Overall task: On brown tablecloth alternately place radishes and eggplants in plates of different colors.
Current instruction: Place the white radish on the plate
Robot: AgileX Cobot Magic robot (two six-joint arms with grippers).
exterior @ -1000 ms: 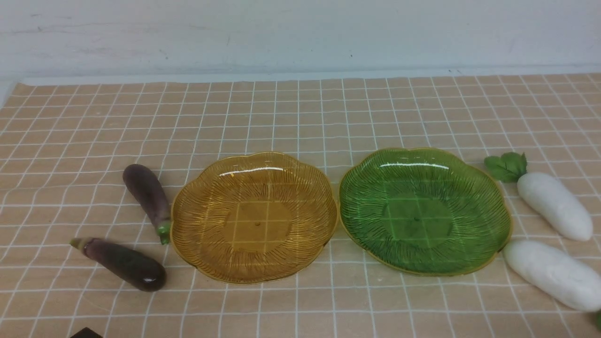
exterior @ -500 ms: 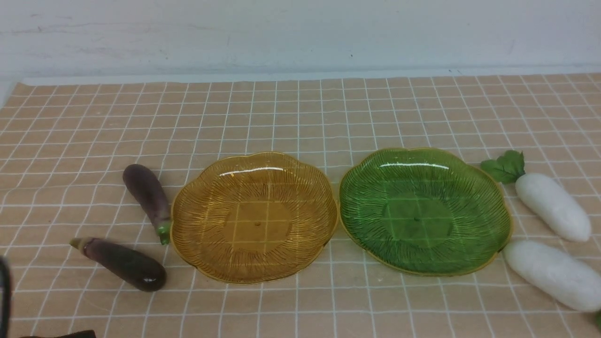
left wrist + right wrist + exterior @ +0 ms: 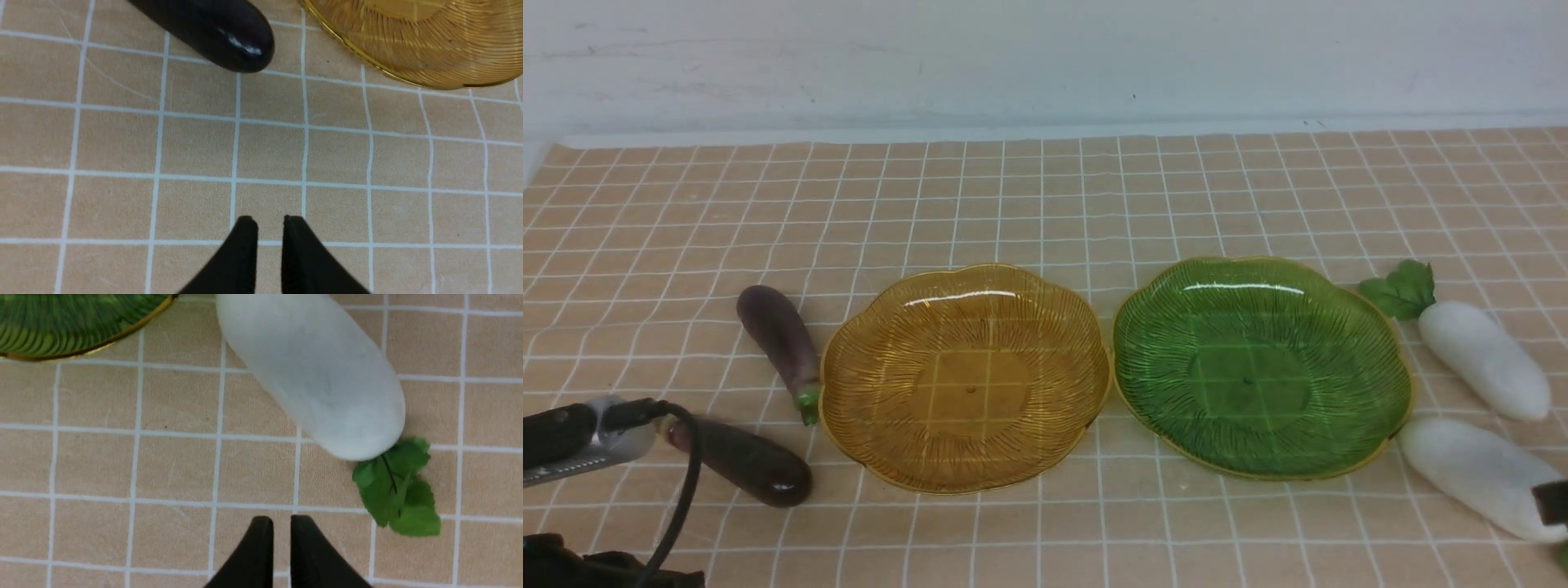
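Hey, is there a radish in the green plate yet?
No, the green plate is bare; the far radish and the near radish both lie on the tablecloth beside it.

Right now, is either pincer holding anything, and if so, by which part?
Nothing is held. The left pincer is nearly shut and empty, short of the near eggplant. The right pincer, likewise empty, is close to the near radish at its leafy end.

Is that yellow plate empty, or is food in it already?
Empty: only the tablecloth grid shows through the yellow plate; the far eggplant and near eggplant lie outside it.
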